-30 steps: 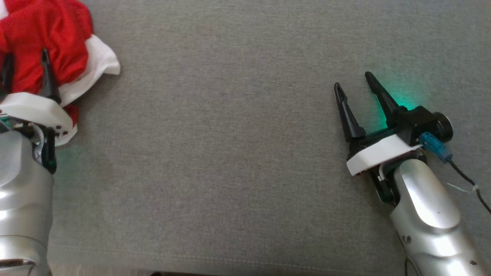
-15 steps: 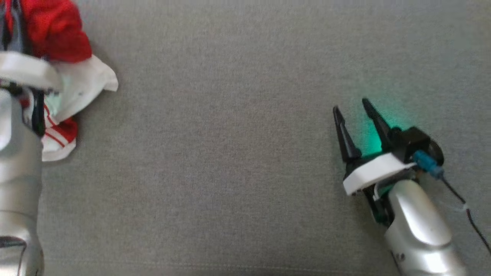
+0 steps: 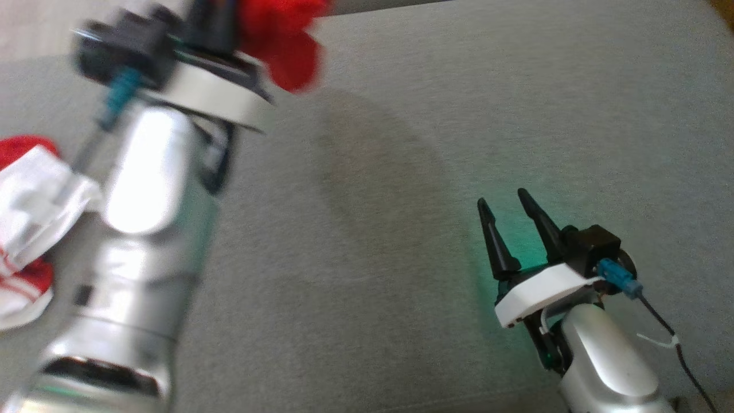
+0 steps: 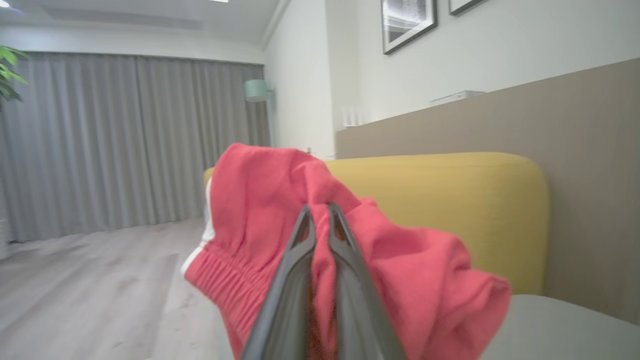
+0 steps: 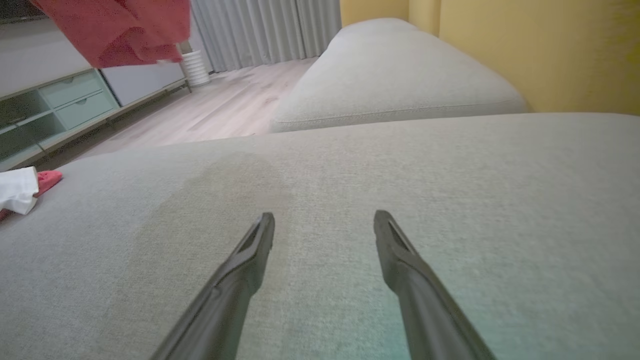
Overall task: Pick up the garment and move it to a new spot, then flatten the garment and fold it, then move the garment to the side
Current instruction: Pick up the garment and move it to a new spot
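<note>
Closely pressed together, the fingers of the left gripper (image 4: 316, 207) pinch a fold of the red garment (image 4: 260, 200). It bunches around them in the air, and a gathered waistband with white trim hangs at its left. The fingers of the right gripper (image 5: 325, 216) stand wide apart with nothing between them, low over the grey seat (image 5: 450, 210).

The head view shows both arms at once. The left gripper (image 3: 209, 23) is blurred at the upper left, with the garment (image 3: 287, 51) above the seat (image 3: 373, 321) and a soft shadow (image 3: 373, 166) on the fabric below. The right gripper (image 3: 503, 198) sits at the lower right with a green glow beside it. At the left edge a white and red cloth (image 3: 28, 229) lies on the seat. I cannot tell whether it joins the held garment.

The right wrist view shows the garment (image 5: 125, 30) hanging at the upper left, well above the cloth (image 5: 20, 187) on the seat's far edge.

Around the room, the left wrist view shows grey curtains (image 4: 125, 140), a pale wood floor (image 4: 75, 280), a yellow sofa back (image 4: 440, 210) and framed pictures (image 4: 407, 22) on the wall. The right wrist view adds a second grey cushion (image 5: 400, 80) and a low cabinet (image 5: 60, 100) with drawers.
</note>
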`<state>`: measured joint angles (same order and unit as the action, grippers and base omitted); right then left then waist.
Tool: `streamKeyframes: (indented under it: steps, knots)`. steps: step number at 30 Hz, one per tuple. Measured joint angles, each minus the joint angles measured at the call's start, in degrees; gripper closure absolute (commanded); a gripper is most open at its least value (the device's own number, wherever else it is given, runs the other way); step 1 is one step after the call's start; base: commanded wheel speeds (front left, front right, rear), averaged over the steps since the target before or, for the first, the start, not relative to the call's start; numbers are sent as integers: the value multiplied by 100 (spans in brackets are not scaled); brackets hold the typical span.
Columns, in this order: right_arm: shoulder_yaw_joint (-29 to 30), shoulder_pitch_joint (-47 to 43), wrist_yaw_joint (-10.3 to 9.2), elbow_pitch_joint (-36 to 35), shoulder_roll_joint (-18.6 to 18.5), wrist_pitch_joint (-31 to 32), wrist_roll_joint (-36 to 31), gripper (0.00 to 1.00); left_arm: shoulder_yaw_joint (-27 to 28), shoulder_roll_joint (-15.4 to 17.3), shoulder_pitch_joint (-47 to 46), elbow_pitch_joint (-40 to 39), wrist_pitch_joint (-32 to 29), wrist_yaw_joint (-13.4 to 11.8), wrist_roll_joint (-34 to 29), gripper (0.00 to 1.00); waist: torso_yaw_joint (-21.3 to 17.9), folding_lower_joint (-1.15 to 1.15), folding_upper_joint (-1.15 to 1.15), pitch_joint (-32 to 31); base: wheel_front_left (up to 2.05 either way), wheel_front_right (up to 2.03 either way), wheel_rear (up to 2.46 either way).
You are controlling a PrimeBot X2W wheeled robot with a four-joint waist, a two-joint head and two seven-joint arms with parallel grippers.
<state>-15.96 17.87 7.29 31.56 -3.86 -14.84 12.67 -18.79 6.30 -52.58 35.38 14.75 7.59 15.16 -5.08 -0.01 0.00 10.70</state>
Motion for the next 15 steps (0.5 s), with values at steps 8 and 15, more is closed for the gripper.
streamKeyframes:
  steps: [8, 15]
  knots:
    - [-154, -144, 0, -2, 19, 1, 198, 0, -992, -436, 1104, 49, 0, 0, 666, 100, -682, 0, 0, -214, 0, 0, 0]
    - [-199, -226, 0, 8, 25, 4, 248, 0, -1221, -442, 1997, 472, -4, -186, 871, 0, -827, 0, 0, -293, 0, 0, 0]
